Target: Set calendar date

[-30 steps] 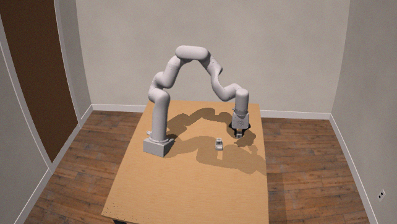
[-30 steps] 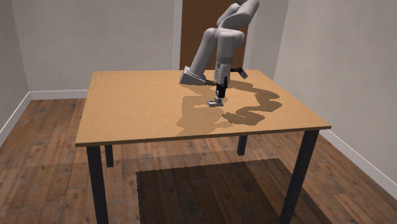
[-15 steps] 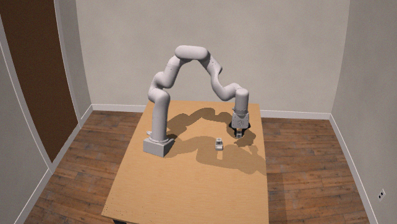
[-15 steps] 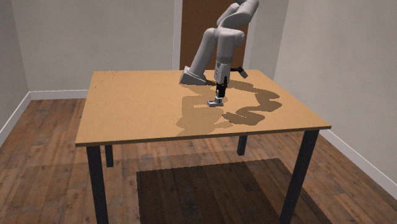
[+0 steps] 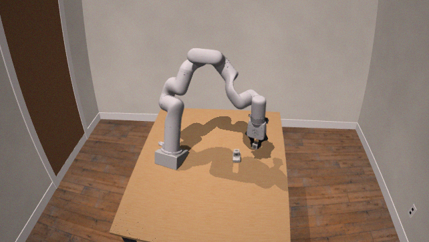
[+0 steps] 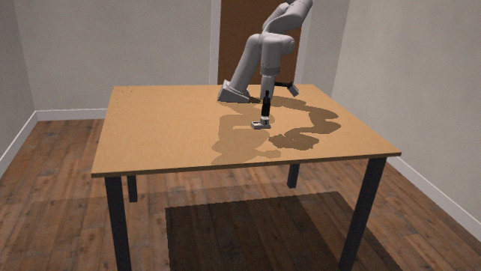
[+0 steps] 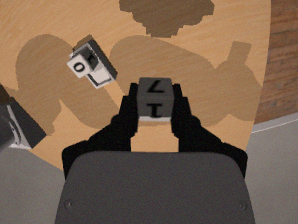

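Top view: hand [image 5: 255,144] hanging low over the counter [image 5: 207,200], closed partway on a digit cube [image 5: 255,145]. Tray [image 5: 236,159] resting flat on the counter just beside, toward the arm's base, with a second cube [image 5: 236,153] standing in it. Digits too small to read here; gap between held cube and tray shown clearly.

Exterior view: hand [image 6: 265,111] lined up directly in front of the tray [image 6: 261,125], so sideways offset lost. Height above the counter [image 6: 168,123] judged better here than from above. Held cube hard to make out.

Wrist view: fingers clamped on the sides of the held cube [image 7: 157,98], digits 7 and 1 visible on two faces. Tray [image 7: 89,72] up and to the left, a 0 readable on the cube [image 7: 80,66] inside.

Risks, as judgement: no 2 or 8 yet seen, so wrong face likely if placed unturned. Striking the tray wall on descent likely to shove or tip the tray. Shallow grip likely to let the cube twist on release.
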Robot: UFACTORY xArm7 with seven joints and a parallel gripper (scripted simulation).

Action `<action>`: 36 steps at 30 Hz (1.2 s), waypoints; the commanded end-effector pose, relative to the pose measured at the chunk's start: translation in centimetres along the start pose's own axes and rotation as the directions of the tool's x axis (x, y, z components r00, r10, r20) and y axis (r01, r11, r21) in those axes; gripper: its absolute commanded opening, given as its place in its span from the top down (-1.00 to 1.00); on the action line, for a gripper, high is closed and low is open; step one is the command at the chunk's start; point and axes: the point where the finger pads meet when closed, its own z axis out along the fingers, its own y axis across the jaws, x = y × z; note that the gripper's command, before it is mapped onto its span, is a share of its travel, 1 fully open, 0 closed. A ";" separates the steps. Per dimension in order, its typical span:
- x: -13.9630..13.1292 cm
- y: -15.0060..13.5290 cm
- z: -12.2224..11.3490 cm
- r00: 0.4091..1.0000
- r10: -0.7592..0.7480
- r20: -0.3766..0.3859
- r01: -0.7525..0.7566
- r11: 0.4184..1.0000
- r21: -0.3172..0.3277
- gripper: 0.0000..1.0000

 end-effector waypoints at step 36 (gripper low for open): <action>-1.7 -4.7 -0.6 0.265 0.964 -0.007 -0.964 0.265 -0.013 0.43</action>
